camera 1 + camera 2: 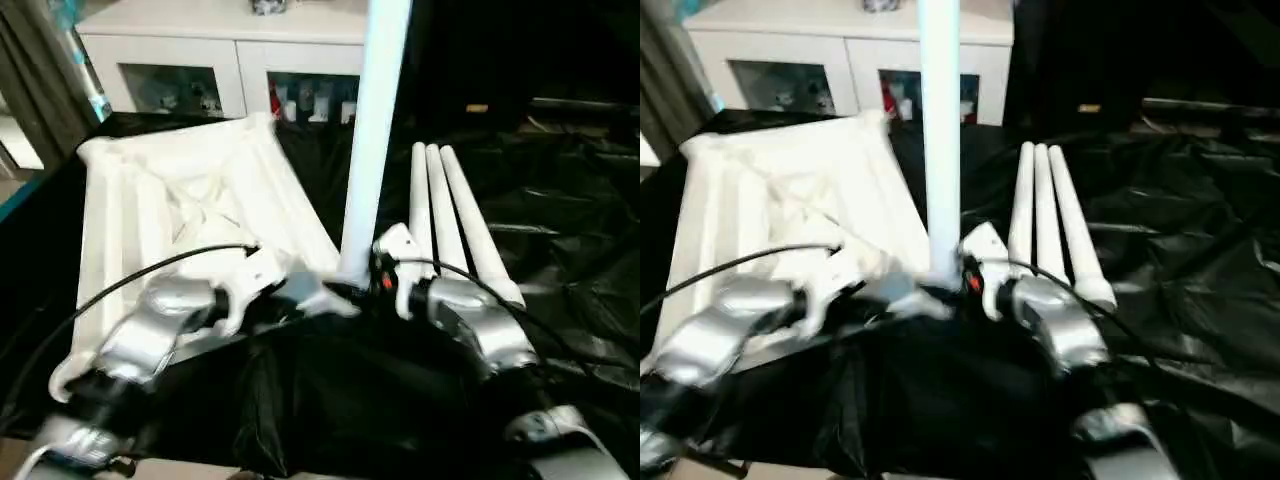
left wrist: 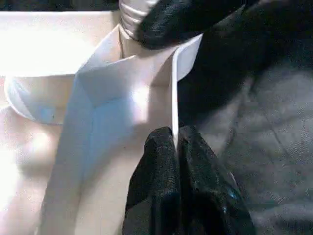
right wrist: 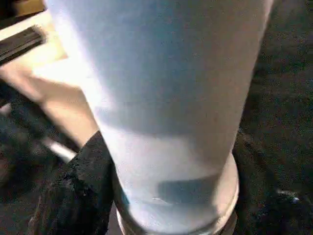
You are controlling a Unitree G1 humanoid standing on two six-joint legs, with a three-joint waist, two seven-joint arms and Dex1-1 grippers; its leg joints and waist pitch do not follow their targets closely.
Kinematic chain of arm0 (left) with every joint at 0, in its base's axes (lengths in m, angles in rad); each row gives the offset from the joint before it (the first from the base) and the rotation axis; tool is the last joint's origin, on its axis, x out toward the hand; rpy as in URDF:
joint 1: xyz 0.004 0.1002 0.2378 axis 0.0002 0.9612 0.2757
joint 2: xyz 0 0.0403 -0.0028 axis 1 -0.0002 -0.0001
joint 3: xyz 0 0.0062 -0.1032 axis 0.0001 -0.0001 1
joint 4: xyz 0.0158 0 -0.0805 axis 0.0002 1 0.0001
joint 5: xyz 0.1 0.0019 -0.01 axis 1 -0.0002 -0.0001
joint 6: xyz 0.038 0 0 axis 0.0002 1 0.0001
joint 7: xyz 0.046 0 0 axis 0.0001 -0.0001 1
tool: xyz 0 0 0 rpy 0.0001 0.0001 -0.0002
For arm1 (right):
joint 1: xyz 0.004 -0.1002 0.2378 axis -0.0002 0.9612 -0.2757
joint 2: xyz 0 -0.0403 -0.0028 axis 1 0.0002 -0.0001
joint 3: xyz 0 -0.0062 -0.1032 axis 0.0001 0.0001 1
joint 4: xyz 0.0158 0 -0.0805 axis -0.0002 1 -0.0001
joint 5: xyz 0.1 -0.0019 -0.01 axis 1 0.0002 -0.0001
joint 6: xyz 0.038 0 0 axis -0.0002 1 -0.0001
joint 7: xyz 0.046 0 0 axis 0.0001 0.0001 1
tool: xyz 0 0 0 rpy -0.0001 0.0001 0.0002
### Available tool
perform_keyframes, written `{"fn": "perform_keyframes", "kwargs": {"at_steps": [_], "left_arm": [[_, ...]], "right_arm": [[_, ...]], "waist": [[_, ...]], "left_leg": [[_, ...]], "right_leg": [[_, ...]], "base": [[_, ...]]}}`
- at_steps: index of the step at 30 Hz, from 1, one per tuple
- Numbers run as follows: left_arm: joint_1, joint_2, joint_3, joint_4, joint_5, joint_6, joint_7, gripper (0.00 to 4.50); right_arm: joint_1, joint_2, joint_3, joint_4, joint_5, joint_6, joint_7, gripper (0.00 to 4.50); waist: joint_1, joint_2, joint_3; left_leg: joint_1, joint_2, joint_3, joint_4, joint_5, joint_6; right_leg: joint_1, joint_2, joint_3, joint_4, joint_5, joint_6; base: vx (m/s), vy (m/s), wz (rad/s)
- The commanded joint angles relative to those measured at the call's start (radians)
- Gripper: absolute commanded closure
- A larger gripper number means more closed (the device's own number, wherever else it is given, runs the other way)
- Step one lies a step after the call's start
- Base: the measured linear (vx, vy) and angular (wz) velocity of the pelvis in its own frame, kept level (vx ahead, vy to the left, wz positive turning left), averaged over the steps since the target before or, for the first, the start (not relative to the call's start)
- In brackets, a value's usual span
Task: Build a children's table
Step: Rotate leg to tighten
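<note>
The children's table top lies upside down on the black cloth, its ribbed underside facing up. One white leg stands upright at the top's near right corner. My left gripper is shut on the thin rim of the top beside that corner. My right gripper sits at the base of the upright leg, which passes close in front of its wrist camera. Three more white legs lie side by side just right of the upright one.
A white cabinet with glass doors stands behind the black-draped work table. The cloth is crumpled at the right and hangs over the near edge. A grey curtain hangs at the far left.
</note>
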Motion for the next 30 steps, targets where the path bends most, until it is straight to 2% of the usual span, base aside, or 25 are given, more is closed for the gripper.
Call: {"fn": "perform_keyframes", "kwargs": {"at_steps": [1,2,3,4,7,8,10,14,16,20,23,24,26,28,30], "left_arm": [[-0.048,-0.069,-0.004,0.056,0.038,0.015,0.120,4.50],[-0.065,-0.098,0.003,0.079,0.047,0.032,0.169,4.50],[-0.080,-0.123,0.011,0.100,0.056,0.038,0.217,4.50],[-0.099,-0.167,0.017,0.120,0.054,0.057,0.266,4.50],[-0.102,-0.196,-0.002,0.116,0.059,0.039,0.258,4.50],[-0.101,-0.198,-0.006,0.113,0.060,0.038,0.251,4.50],[-0.096,-0.196,-0.013,0.104,0.059,0.028,0.235,4.50],[-0.069,-0.153,-0.027,0.073,0.050,-0.004,0.164,4.50],[-0.052,-0.124,-0.033,0.053,0.040,-0.014,0.118,4.50],[-0.009,-0.050,-0.042,-0.006,0.012,-0.022,0.005,4.50],[0.011,0.002,-0.049,-0.032,-0.002,-0.050,-0.071,4.50],[0.018,0.026,-0.051,-0.042,-0.011,-0.058,-0.108,4.50],[0.024,0.046,-0.050,-0.051,-0.022,-0.063,-0.139,4.50],[0.027,0.064,-0.046,-0.056,-0.029,-0.066,-0.160,4.50],[0.028,0.085,-0.040,-0.058,-0.034,-0.065,-0.183,4.50]], "right_arm": [[-0.013,0.067,-0.026,0.097,-0.030,0.022,-0.200,1.75],[-0.022,0.091,-0.037,0.124,-0.033,0.014,-0.262,1.75],[-0.030,0.112,-0.047,0.147,-0.033,0.001,-0.311,1.75],[-0.048,0.151,-0.054,0.184,-0.032,-0.009,-0.371,1.75],[-0.059,0.184,-0.034,0.196,-0.039,-0.025,-0.356,1.75],[-0.059,0.187,-0.031,0.193,-0.039,-0.029,-0.343,1.75],[-0.057,0.188,-0.029,0.183,-0.040,-0.035,-0.324,1.19],[-0.047,0.156,-0.022,0.148,-0.030,-0.043,-0.233,0.92],[-0.039,0.126,-0.004,0.127,-0.029,-0.051,-0.179,0.65],[-0.013,0.040,0.033,0.053,-0.007,-0.050,-0.016,0.65],[0.002,-0.022,0.047,-0.004,0.010,-0.038,0.098,0.65],[0.006,-0.051,0.051,-0.026,0.013,-0.035,0.150,0.65],[0.009,-0.078,0.053,-0.045,0.015,-0.032,0.198,0.65],[0.006,-0.103,0.052,-0.055,0.019,-0.028,0.235,0.65],[-0.002,-0.131,0.052,-0.062,0.030,-0.020,0.274,0.65]], "waist": [[-0.004,0.004,-0.061],[-0.008,0.003,-0.058],[-0.008,0.003,-0.058],[-0.009,0.003,-0.057],[-0.011,0.007,-0.054],[-0.012,0.004,-0.055],[-0.011,0.004,-0.056],[-0.011,0.004,-0.058],[-0.009,0.002,-0.061],[-0.007,0.001,-0.064],[-0.005,0.004,-0.068],[-0.004,0.004,-0.070],[0.002,0.008,-0.074],[0.009,0.006,-0.079],[0.013,0.007,-0.075]], "left_leg": [[0.022,0.038,-0.013,-0.081,-0.370,-0.035],[0.026,0.036,-0.015,-0.082,-0.388,-0.050],[0.028,0.035,-0.018,-0.082,-0.399,-0.054],[0.033,0.034,-0.019,-0.080,-0.428,-0.056],[0.030,0.033,-0.025,-0.084,-0.461,-0.049],[0.029,0.033,-0.025,-0.085,-0.470,-0.046],[0.028,0.033,-0.025,-0.086,-0.470,-0.041],[0.019,0.035,-0.024,-0.089,-0.441,-0.030],[0.020,0.037,-0.022,-0.088,-0.428,-0.022],[0.014,0.039,-0.016,-0.084,-0.347,0.001],[0.015,0.039,-0.011,-0.078,-0.292,0.024],[0.011,0.039,-0.011,-0.076,-0.262,0.032],[0.015,0.041,-0.007,-0.068,-0.202,0.051],[0.014,0.041,-0.006,-0.061,-0.147,0.069],[0.011,0.041,-0.005,-0.060,-0.135,0.081]], "right_leg": [[0.028,-0.047,0.033,-0.080,-0.404,-0.180],[0.025,-0.048,0.031,-0.083,-0.441,-0.171],[0.026,-0.049,0.029,-0.087,-0.464,-0.165],[0.022,-0.051,0.027,-0.095,-0.516,-0.145],[0.021,-0.051,0.024,-0.104,-0.556,-0.114],[0.021,-0.049,0.024,-0.105,-0.549,-0.109],[0.021,-0.049,0.025,-0.105,-0.538,-0.108],[0.027,-0.048,0.028,-0.095,-0.468,-0.129],[0.028,-0.048,0.030,-0.092,-0.431,-0.139],[0.039,-0.045,0.032,-0.076,-0.297,-0.188],[0.040,-0.043,0.033,-0.068,-0.217,-0.216],[0.045,-0.042,0.032,-0.062,-0.174,-0.231],[0.044,-0.037,0.029,-0.049,-0.065,-0.268],[0.049,-0.037,0.027,-0.039,0.008,-0.288],[0.047,-0.038,0.025,-0.038,0.016,-0.295]], "base": [[0.000,0.000,0.00],[0.000,0.000,0.00],[0.000,0.000,0.00],[0.000,0.000,0.00],[0.000,0.000,0.00],[0.000,0.000,0.00],[0.000,0.000,0.00],[0.000,0.000,0.00],[0.000,0.000,0.00],[0.017,-0.004,0.00],[0.037,-0.006,0.02],[0.053,-0.008,0.02],[0.000,0.000,0.00],[0.000,0.000,0.00],[0.000,0.000,0.00]]}}
